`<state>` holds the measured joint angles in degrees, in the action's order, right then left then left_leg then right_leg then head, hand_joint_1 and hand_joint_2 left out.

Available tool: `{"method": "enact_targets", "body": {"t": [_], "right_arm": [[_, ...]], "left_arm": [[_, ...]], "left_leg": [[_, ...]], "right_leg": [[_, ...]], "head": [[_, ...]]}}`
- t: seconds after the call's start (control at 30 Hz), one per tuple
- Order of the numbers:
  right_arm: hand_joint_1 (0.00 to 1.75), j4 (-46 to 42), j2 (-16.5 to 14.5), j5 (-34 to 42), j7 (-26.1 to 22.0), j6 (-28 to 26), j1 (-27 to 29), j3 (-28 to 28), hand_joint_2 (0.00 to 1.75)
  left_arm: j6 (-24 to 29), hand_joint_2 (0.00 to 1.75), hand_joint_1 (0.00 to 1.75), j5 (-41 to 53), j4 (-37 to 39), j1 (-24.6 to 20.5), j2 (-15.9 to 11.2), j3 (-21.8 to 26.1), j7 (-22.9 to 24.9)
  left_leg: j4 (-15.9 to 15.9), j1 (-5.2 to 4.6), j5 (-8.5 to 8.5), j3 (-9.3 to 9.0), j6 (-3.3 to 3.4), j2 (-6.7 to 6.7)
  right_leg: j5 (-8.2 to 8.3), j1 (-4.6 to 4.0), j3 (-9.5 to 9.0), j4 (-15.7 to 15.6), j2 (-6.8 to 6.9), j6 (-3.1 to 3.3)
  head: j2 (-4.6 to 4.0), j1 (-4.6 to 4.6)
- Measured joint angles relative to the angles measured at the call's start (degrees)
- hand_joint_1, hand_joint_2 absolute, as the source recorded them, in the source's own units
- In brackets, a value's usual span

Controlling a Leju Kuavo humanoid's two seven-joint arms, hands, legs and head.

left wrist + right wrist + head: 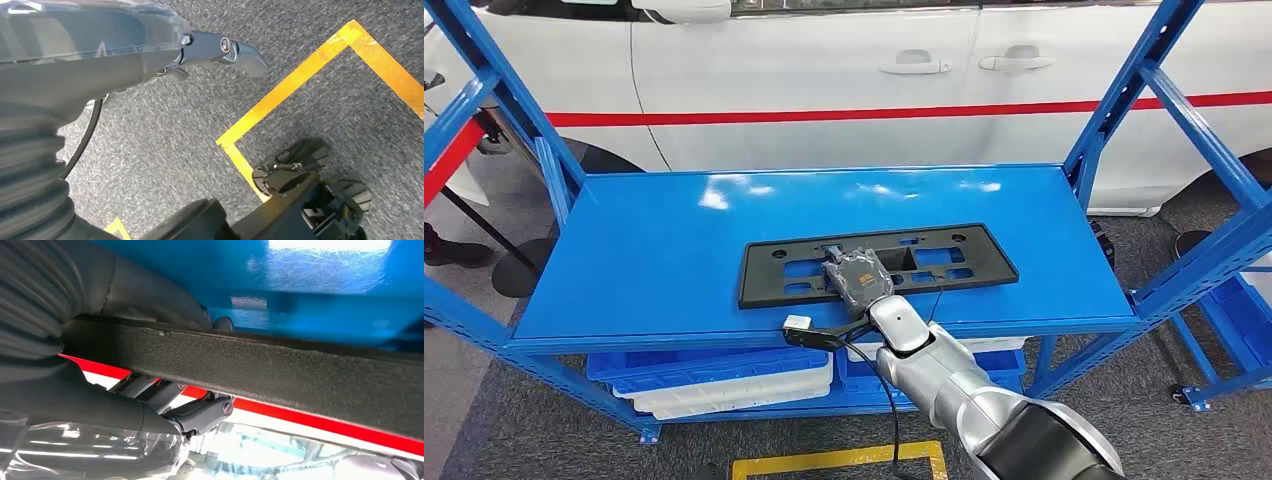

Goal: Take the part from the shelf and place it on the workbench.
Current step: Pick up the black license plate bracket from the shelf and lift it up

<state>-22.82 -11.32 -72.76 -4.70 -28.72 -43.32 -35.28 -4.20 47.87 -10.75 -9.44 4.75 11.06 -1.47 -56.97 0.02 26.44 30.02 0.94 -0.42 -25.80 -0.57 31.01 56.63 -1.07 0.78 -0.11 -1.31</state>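
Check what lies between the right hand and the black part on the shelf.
Nothing: in the head view the right hand lies on the black part, and the right wrist view shows its fingers wrapped around the part's edge.

Head view: bright, even overhead light. White glare patches on the blue shelf [674,250] along its far edge, softer sheen on the white car [824,80] door. Shadows weak, just a thin dark edge under the black part [879,262]. Sharp centre, mild bowing of the shelf posts at the frame edges.

Left wrist view: evenly lit carpet [165,135] and yellow tape [300,80] slightly smeared by blur; left hand [220,52] close, soft, with a glint on it.

Right wrist view: dimmer and contrasty. Blown-out highlight on the shelf surface, background car blurred, right hand [165,395] in shade.
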Motion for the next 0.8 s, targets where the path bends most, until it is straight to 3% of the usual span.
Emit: {"method": "enact_targets", "body": {"t": [0.23, 0.57, 0.8], "right_arm": [[1.75, -2.99, 0.19, 2.89, -5.26, -0.99, 1.99, 2.13, 1.75], [1.75, -14.89, 2.36, 7.44, -9.80, 3.91, 7.82, 3.71, 1.75], [1.75, -31.46, 5.36, 13.78, -12.28, 11.05, 16.43, 3.65, 1.75]], "left_arm": [[0.29, 1.75, 0.00, -0.61, 0.00, -0.07, 0.01, 0.67, -1.63], [1.16, 1.75, 0.00, -0.27, 0.00, 0.15, -0.01, 2.10, -1.87], [1.42, 1.75, 0.00, -0.04, 0.00, 1.41, -0.01, 3.33, -1.92]], "left_leg": [[0.00, 0.02, 0.09, 0.00, -0.05, 0.05], [0.00, 0.11, 0.23, -0.03, -0.08, 0.14], [-0.02, 0.15, 0.39, -0.13, -0.15, 0.17]], "right_leg": [[-0.02, -0.01, 0.03, 0.00, -0.06, 0.02], [-0.07, -0.12, 0.03, -0.01, -0.23, 0.08], [-0.18, -0.17, -0.07, -0.03, -0.25, 0.18]], "head": [[0.00, 0.00], [0.00, 0.00], [0.00, 0.00]]}}
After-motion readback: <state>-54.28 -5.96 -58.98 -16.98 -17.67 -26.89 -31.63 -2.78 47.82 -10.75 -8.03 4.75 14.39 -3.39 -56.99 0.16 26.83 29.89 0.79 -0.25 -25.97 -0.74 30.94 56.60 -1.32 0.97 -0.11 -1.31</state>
